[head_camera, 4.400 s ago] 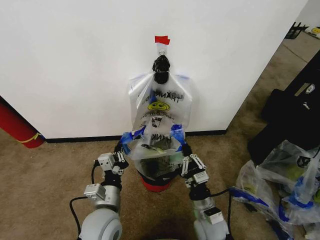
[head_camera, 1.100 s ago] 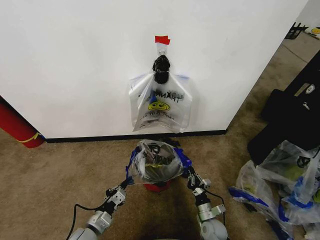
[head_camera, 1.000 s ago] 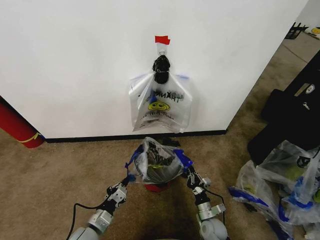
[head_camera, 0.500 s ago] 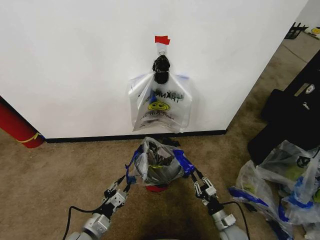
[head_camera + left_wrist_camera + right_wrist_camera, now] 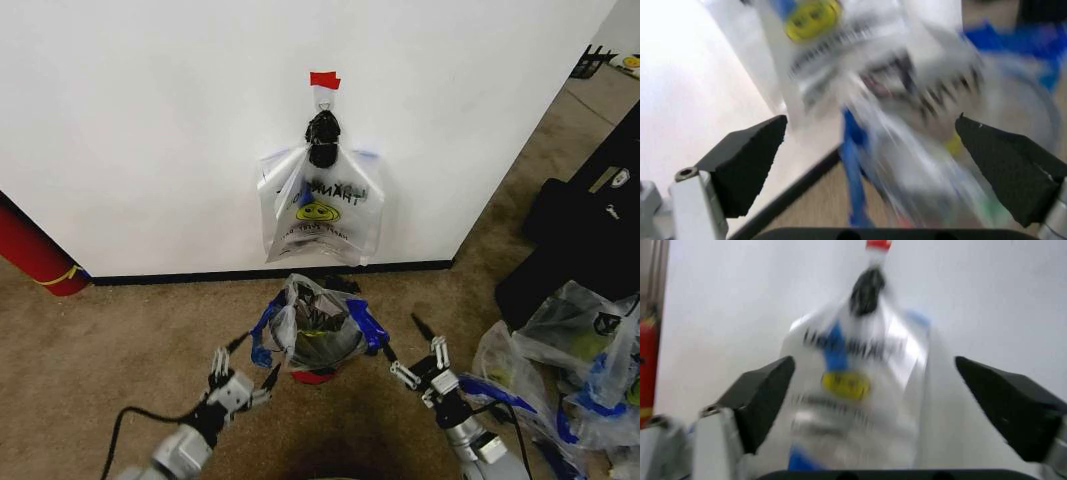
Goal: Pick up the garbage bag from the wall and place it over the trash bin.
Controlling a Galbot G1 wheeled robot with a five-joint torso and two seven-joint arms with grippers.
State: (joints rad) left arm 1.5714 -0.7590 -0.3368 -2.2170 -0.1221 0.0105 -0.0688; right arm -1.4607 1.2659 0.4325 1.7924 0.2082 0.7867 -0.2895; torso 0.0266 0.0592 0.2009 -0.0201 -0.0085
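Now that both have let go and drawn back over the carpet, the left gripper (image 5: 243,362) and right gripper (image 5: 417,347) hang spread wide, empty. Between them the garbage bag (image 5: 312,328), thin crinkled film with blue bands, drapes the round red trash bin (image 5: 314,377) below the wall (image 5: 150,120); placement looks done.

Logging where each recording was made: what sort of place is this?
Probably an office or lab room set up for tests: brown carpet, a plain white wall with a taped hook, and stuffed plastic bags lying on the floor.
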